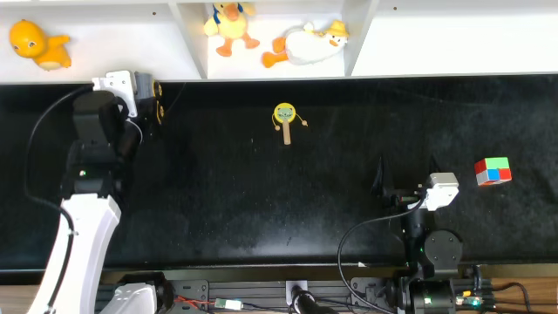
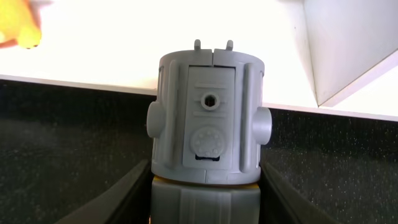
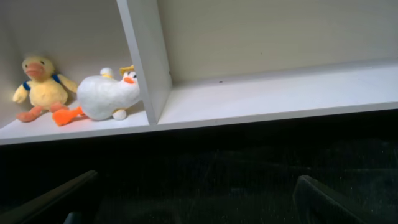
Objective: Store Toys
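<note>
black tabletop (image 1: 261, 209), white shelf (image 1: 453, 44) behind, left gripper (image 2: 205, 171) clamping grey toy robot (image 2: 208, 106), right gripper (image 3: 198, 183) spread open

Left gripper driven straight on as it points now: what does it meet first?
Likely nothing until the white shelf: the left gripper, shut on the grey toy, faces its open left bay. The yellow duck sits to one side, the divider to the other. Depth is unclear.

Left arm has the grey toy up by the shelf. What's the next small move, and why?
Probably ease the left gripper forward over the lip of the shelf before opening. The grey toy is clamped between its fingers, seemingly short of the white shelf floor, and the yellow duck sits off to one side, leaving room.
</note>
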### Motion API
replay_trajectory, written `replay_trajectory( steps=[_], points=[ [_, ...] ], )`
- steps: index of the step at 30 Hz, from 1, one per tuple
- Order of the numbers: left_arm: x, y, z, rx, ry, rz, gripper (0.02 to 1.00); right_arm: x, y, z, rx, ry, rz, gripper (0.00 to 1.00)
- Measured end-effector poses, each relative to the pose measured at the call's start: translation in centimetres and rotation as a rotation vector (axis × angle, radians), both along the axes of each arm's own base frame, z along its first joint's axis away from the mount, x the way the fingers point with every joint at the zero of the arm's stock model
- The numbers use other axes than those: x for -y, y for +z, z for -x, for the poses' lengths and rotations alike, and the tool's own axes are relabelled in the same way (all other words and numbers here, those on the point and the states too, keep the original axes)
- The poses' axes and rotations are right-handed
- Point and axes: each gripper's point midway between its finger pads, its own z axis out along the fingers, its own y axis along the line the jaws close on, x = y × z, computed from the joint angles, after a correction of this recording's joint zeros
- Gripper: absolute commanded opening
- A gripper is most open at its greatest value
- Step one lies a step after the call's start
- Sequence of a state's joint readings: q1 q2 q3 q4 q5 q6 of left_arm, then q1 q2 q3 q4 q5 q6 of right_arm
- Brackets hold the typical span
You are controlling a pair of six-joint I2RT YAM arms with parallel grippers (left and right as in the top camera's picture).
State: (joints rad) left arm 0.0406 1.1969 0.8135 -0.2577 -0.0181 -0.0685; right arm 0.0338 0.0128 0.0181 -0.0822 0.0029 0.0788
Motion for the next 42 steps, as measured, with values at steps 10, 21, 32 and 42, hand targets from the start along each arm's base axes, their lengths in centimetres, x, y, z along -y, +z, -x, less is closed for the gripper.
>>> replay_trajectory(
  steps=[10,21,32,42],
  points=[
    [-0.1,0.9,-6.2,-0.013,-0.009,0.007,0.229,0.0,0.0,0.0,0.000,0.000,0.000,0.996],
    [-0.3,-0.8,-10.6,-0.047,-0.008,0.008,0.229,0.0,0.0,0.0,0.000,0.000,0.000,0.996],
    [-0.3,-1.5,-11.9,-0.035,-0.021,-0.009,0.998,0.0,0.0,0.0,0.000,0.000,0.000,0.996],
    [-0.2,-3.3,-10.5,-0.127,-0.026,-0.009,0.998,0.0,0.0,0.0,0.000,0.000,0.000,0.996]
  ],
)
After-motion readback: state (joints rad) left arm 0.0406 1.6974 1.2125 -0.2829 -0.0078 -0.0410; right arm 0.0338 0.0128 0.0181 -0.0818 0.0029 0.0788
